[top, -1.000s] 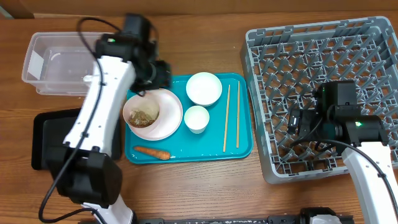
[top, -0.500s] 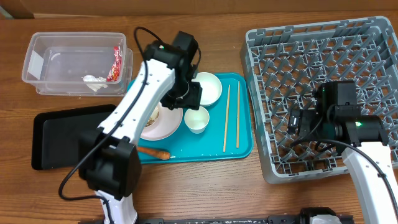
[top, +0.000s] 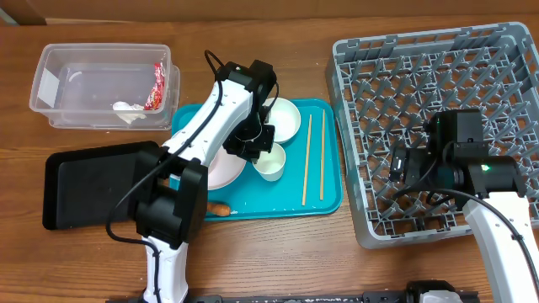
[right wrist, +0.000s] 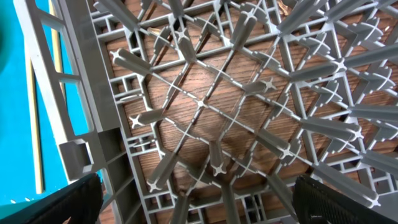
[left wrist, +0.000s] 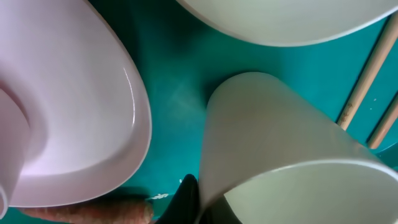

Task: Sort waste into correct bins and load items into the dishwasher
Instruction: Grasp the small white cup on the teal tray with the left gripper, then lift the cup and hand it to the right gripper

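Seemingly poised to lift it, the left gripper [top: 257, 147] hangs low at the small white cup [left wrist: 280, 143], upright at the centre of the teal plastic tray [top: 328, 198] (pinching or not, I cannot tell), while the right gripper [right wrist: 199, 210], spread wide, hovers inside the left edge of the grey lattice dish rack [top: 354, 59].

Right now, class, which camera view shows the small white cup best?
The overhead view: the cup appears nearly whole on the teal tray, beside the plate. The left wrist view shows only its side and part of its rim, too close. The right wrist view misses it entirely.
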